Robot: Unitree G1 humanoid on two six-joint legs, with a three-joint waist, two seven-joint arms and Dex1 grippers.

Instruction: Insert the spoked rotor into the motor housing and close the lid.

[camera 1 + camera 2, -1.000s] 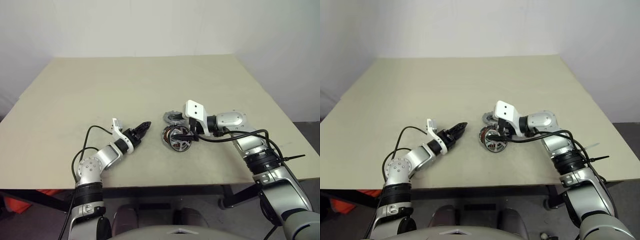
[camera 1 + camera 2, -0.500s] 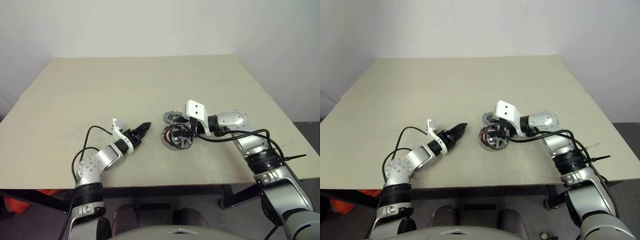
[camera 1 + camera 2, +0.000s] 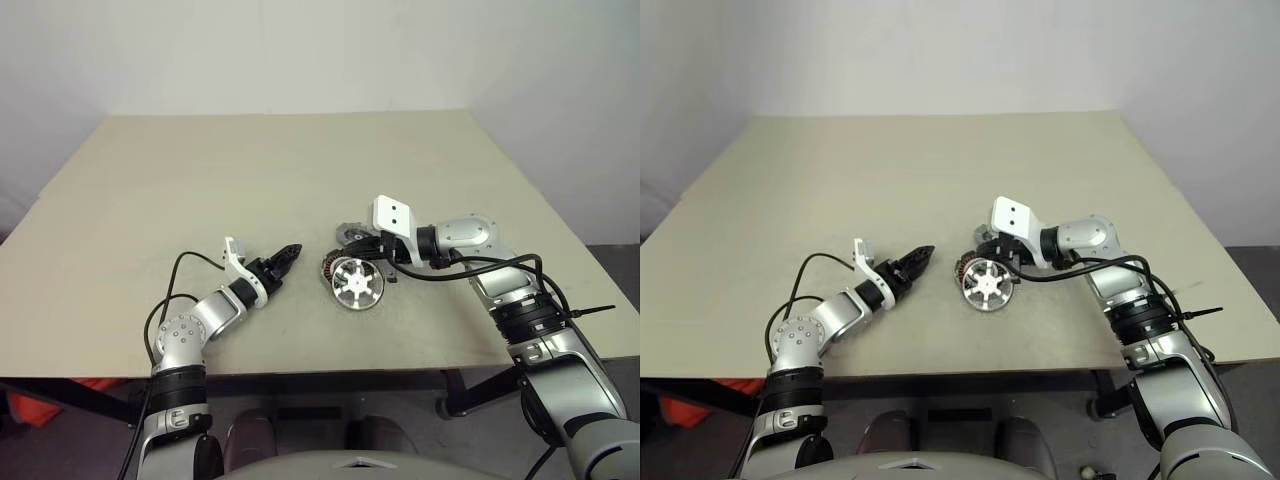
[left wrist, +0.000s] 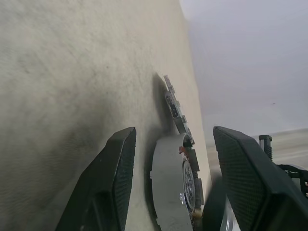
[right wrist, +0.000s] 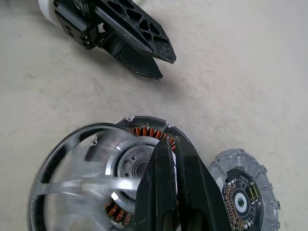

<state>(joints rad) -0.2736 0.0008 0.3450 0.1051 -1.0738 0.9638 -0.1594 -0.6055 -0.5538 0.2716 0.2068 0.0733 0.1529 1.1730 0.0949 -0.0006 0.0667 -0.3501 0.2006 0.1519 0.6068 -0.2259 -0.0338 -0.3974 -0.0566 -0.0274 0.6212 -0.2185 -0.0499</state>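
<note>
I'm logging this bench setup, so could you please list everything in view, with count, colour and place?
table: one, beige, under everything.
spoked rotor: one, shiny silver, tilted against the near side of the housing, not seated in it.
motor housing: one, dark rim with copper windings, mid-table, partly behind the rotor.
lid: one, dull grey with notched edge, flat on the table just behind the housing.
left claw: one, black, open, low over the table to the left of the parts, holding nothing.
right claw: one, black, shut, over the housing from the right, gripping nothing I can see.
</note>
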